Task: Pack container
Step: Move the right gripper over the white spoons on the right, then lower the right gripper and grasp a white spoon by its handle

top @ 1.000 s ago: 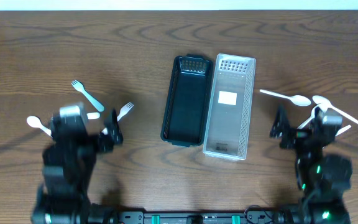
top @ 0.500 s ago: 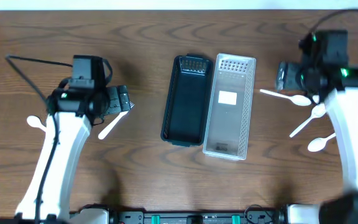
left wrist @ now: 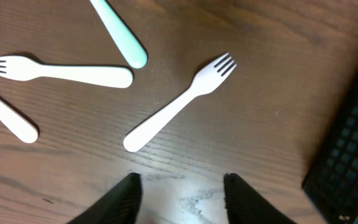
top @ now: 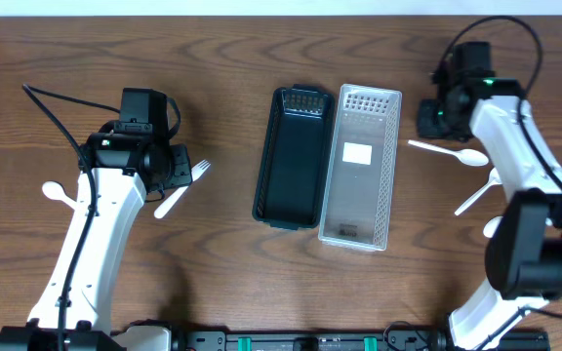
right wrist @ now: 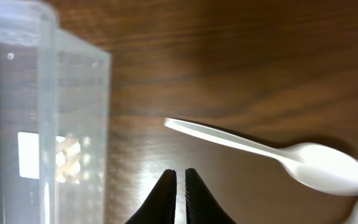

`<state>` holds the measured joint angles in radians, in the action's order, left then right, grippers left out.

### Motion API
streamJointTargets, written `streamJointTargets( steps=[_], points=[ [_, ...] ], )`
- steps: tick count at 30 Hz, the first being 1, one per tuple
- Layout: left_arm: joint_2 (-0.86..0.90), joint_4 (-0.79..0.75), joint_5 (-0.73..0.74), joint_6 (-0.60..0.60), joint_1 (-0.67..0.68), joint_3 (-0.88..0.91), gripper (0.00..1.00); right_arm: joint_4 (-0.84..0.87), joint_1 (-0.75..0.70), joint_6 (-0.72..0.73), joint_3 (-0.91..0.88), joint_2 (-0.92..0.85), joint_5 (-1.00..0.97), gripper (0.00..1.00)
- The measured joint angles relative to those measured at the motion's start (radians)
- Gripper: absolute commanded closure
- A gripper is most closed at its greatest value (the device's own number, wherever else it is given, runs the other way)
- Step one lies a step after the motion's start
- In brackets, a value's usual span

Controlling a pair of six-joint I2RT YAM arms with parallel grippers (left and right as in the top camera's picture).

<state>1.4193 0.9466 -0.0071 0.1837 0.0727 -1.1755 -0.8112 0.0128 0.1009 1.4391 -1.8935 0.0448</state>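
Observation:
A black container (top: 291,156) and a clear container (top: 361,166) lie side by side mid-table, both with nothing in them. My left gripper (top: 181,164) hovers open above the wood just short of a white fork (left wrist: 179,102); nothing lies between its fingers (left wrist: 129,199). A second white fork (left wrist: 61,71), a teal handle (left wrist: 120,34) and a white handle (left wrist: 8,115) lie beyond. My right gripper (right wrist: 180,186) is shut on nothing, between the clear container (right wrist: 42,112) and a white spoon (right wrist: 272,152).
Three more white spoons (top: 481,190) lie right of the clear container, partly under my right arm. A white spoon (top: 59,193) lies at the far left. The black container's corner (left wrist: 353,155) sits close to the right of my left gripper.
Both arms came down lower over the cutlery. My right gripper closed fully; my left gripper narrowed from wide open.

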Motion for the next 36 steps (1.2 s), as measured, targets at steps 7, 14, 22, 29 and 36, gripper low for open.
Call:
streamJointTargets(
  steps=[7,14,22,29,36],
  points=[
    [0.000,0.018,0.000,-0.001,0.000,0.000,0.64,0.079,0.068,-0.019,0.000,-0.057,0.103,0.84],
    [0.000,0.032,0.000,-0.001,0.000,0.000,0.64,0.125,0.105,-0.059,0.000,-0.060,0.190,0.82],
    [0.000,0.035,-0.001,-0.003,0.000,0.000,0.36,0.115,0.103,-0.044,0.000,-0.060,0.102,0.52],
    [0.000,0.037,0.000,-0.001,0.000,0.000,0.31,-0.023,0.014,0.013,0.052,-0.021,-0.095,0.35],
    [0.000,0.038,0.000,-0.001,0.000,0.000,0.30,-0.190,-0.096,0.148,0.098,0.096,-0.147,0.14]
  ],
)
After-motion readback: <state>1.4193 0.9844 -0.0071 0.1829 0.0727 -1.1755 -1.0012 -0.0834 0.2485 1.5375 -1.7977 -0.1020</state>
